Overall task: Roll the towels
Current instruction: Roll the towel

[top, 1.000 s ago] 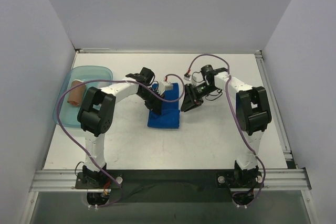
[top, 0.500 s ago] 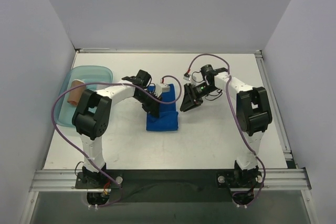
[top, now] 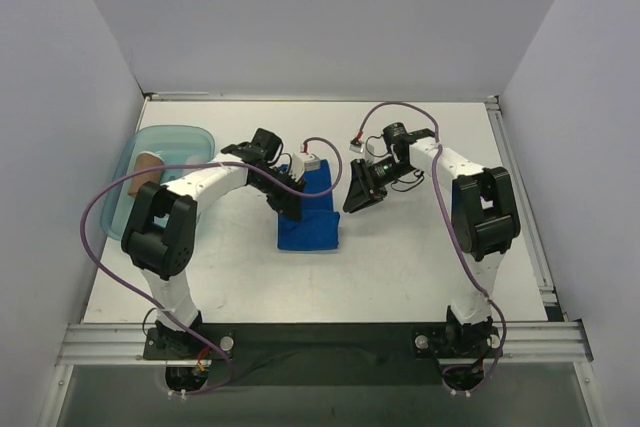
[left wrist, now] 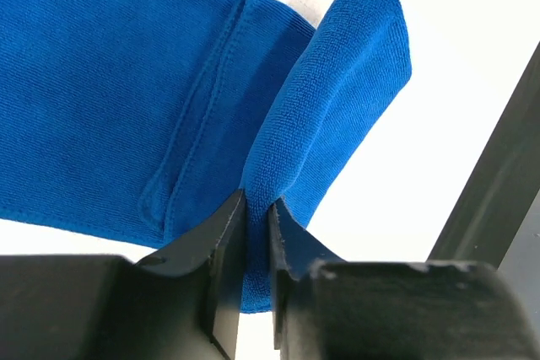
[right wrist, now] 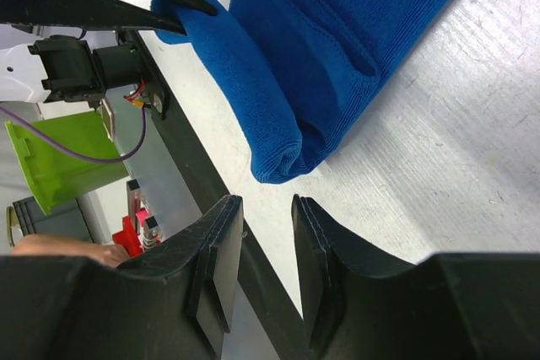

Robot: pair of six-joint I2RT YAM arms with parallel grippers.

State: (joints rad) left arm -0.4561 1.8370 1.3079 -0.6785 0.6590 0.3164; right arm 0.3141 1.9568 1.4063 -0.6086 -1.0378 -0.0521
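Observation:
The blue towel (top: 312, 227) lies mid-table, partly folded over itself. My left gripper (top: 288, 205) is at its left edge. In the left wrist view the left gripper (left wrist: 257, 201) is shut on a raised fold (left wrist: 346, 82) of the blue towel (left wrist: 101, 82), with cloth pinched between the jaws. My right gripper (top: 352, 204) hovers just right of the towel. In the right wrist view the right gripper (right wrist: 267, 201) is open and holds nothing, and the towel's rolled end (right wrist: 278, 153) lies just beyond its tips. A tan towel (top: 147, 169) lies in the tub at the left.
A teal plastic tub (top: 170, 139) stands at the table's left edge, close to the left arm's elbow. Grey walls close in the back and both sides. A dark rail (top: 320, 342) with the arm bases runs along the near edge.
The left arm's elbow has swung left toward the tub, and its gripper has drawn the towel's left edge slightly left and toward the front. The right arm has hardly moved.

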